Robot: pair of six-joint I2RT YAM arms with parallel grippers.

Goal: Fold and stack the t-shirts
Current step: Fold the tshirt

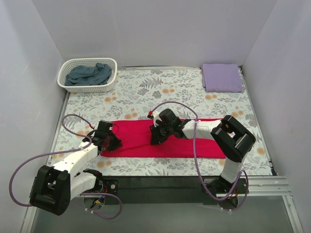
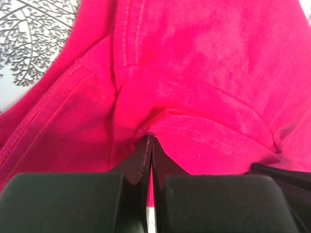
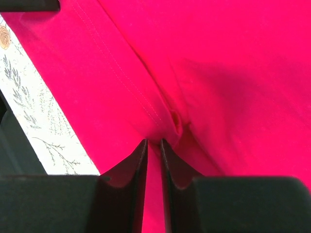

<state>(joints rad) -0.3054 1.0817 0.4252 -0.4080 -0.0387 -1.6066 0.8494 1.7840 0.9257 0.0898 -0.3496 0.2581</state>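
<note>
The red t-shirt (image 1: 194, 145) lies folded into a long strip across the near middle of the floral table cover. At its left end my left gripper (image 1: 112, 142) is shut, its tips (image 2: 149, 138) pinching a stitched hem fold of the red cloth (image 2: 194, 73). My right gripper (image 1: 156, 137) sits at the strip's middle. Its jaws (image 3: 153, 141) stand narrow with a pucker of red cloth (image 3: 218, 73) caught between them. A lavender t-shirt (image 1: 222, 76) lies folded at the back right. A blue-grey t-shirt (image 1: 89, 74) is crumpled in a basket.
A white plastic basket (image 1: 63, 80) stands at the back left corner. White walls close in the table on three sides. The floral cover (image 1: 160, 90) shows bare between the red strip and the back. Purple cables loop from both arms.
</note>
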